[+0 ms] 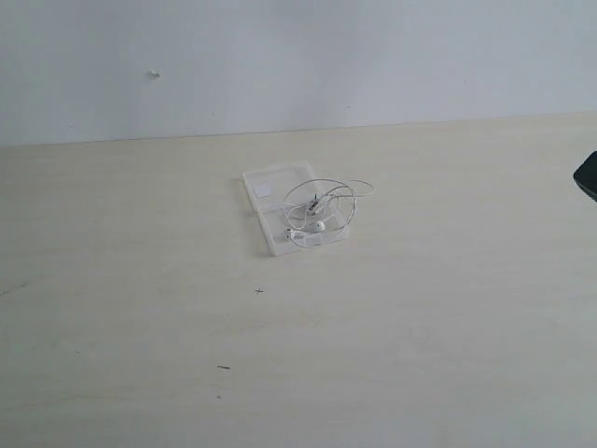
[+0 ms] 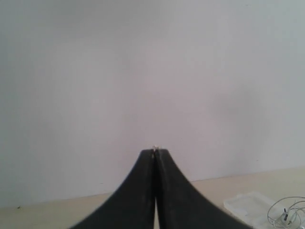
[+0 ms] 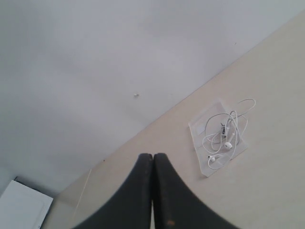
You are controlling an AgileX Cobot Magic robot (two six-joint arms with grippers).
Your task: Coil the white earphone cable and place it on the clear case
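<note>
The clear case (image 1: pixel 270 187) lies open and flat at the middle of the pale table, a small white label on its far half. The white earphone cable (image 1: pixel 322 205) rests on it in loose loops, both earbuds on the near half, one loop trailing off the right side. In the right wrist view the clear case (image 3: pixel 200 125) and the white earphone cable (image 3: pixel 224 136) show far from my right gripper (image 3: pixel 153 155), which is shut and empty. My left gripper (image 2: pixel 156 150) is shut and empty too, with the case (image 2: pixel 248 204) and the cable (image 2: pixel 288 214) at the frame's corner.
A dark part of the right arm (image 1: pixel 588 175) pokes in at the right edge of the exterior view. A plain white wall (image 1: pixel 298 56) stands behind the table. A white box (image 3: pixel 21 207) sits beyond the table's corner in the right wrist view.
</note>
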